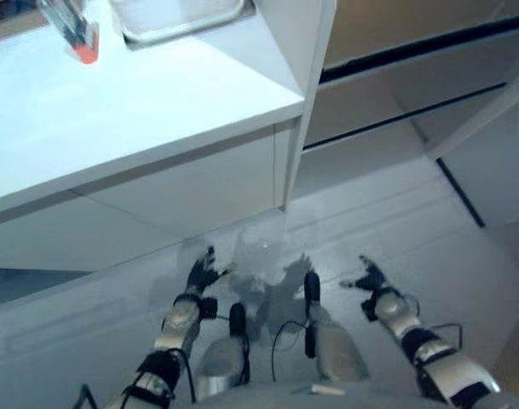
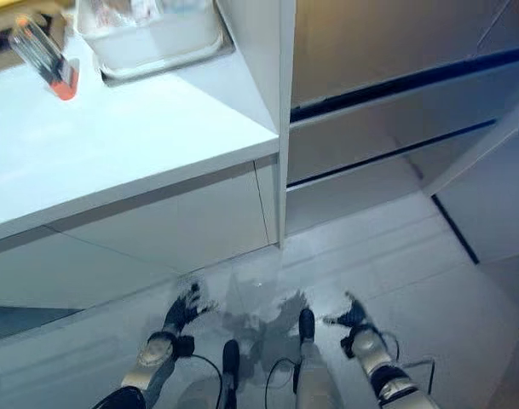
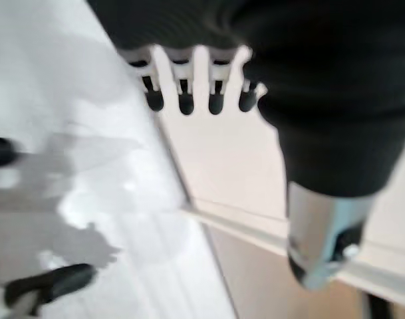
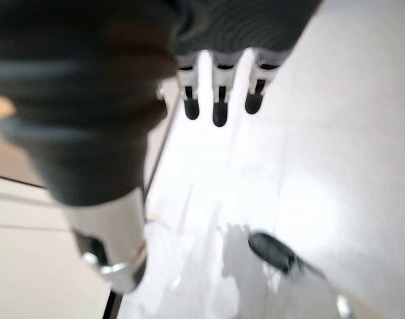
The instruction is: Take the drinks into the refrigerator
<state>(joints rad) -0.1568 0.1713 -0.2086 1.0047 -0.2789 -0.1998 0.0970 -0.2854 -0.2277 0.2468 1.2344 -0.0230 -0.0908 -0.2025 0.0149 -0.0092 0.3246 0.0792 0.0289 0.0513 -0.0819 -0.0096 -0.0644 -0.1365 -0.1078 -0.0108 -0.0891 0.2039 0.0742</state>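
left eye view: both left hand (image 1: 203, 275) and right hand (image 1: 371, 279) hang open, empty; bottle (image 1: 70, 30) well back from counter (image 1: 140, 119) edge could tip.

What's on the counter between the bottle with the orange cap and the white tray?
Nothing: in the right eye view, bare white counter separates the bottle from the tray.

We see a smooth white counter top (image 1: 114, 119) with a soft sheen, its cabinet fronts (image 1: 182, 192) matt white. A clear plastic-looking bottle (image 2: 42, 53) with an orange cap lies on it beside a pale glossy tray (image 2: 157, 47). The floor (image 1: 395, 230) is polished grey and mirrors light.
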